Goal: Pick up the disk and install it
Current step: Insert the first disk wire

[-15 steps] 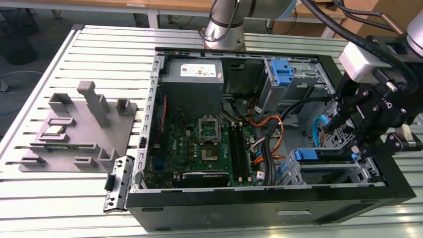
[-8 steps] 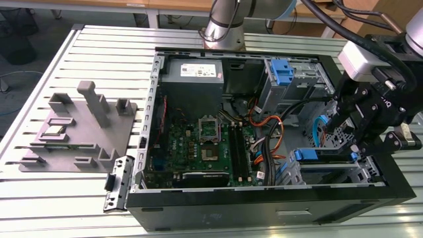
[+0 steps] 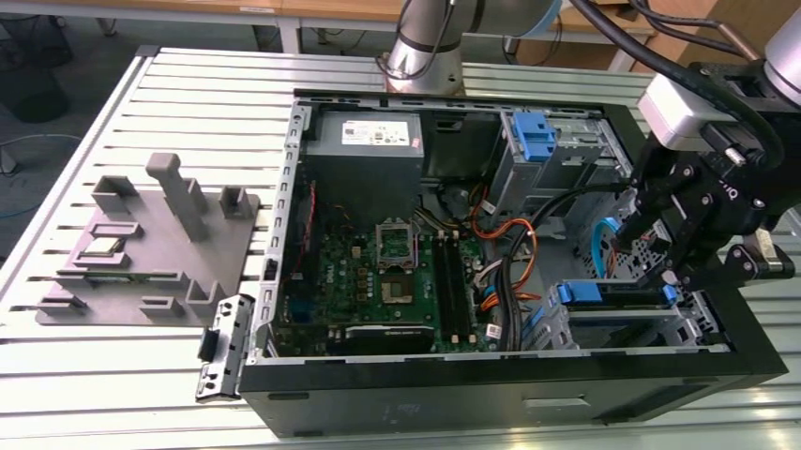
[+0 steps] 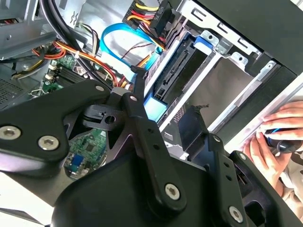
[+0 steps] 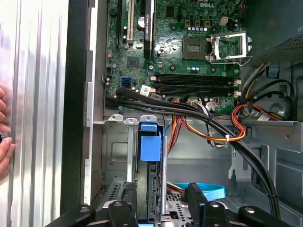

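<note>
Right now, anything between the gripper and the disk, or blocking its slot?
Nothing visible. The disk sits in the drive cage slot with the gripper right at it; the cable bundle runs outside the cage.

We see blue side rails on the disk (image 5: 150,146), a green motherboard (image 3: 375,281), orange, red and yellow cables (image 5: 236,124), a black case (image 3: 414,408), a grey fixture (image 3: 138,253) and a silver, ribbed worktop (image 3: 213,103).

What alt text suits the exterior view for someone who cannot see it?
A robot arm's end effector hangs over the drive cage at the exterior view's right of an open computer case, close to the disk with blue rails lying in that cage. The case lies on a slatted metal table, with a grey fixture block on the exterior view's left.
</note>
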### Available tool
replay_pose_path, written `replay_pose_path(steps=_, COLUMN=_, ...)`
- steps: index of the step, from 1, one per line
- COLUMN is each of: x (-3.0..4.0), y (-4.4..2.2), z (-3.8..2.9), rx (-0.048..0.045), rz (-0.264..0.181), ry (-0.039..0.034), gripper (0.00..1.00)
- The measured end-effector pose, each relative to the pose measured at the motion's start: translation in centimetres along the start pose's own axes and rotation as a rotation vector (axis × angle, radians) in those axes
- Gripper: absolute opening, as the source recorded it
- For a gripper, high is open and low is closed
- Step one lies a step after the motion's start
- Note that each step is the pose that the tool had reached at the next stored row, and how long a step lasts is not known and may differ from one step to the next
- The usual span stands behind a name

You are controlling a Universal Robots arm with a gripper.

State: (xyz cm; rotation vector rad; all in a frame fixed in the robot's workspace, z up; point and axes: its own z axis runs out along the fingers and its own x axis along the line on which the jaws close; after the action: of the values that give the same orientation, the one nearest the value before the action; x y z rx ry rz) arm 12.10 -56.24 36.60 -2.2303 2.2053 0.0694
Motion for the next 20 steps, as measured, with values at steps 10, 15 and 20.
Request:
replay_pose_path(steps=10, x=-0.47, y=0.00, z=0.04, rx=0.0000, rz=0.000, ry=-0.0005, gripper=0.56)
replay_pose_path(steps=15, x=-0.50, y=0.00, z=-0.04, rx=-0.0001, rz=0.000, ry=-0.0003, gripper=0.56)
replay_pose_path(steps=20, x=-0.51, y=0.01, z=-0.45, rx=-0.0003, rz=0.000, ry=-0.0005, gripper=0.56)
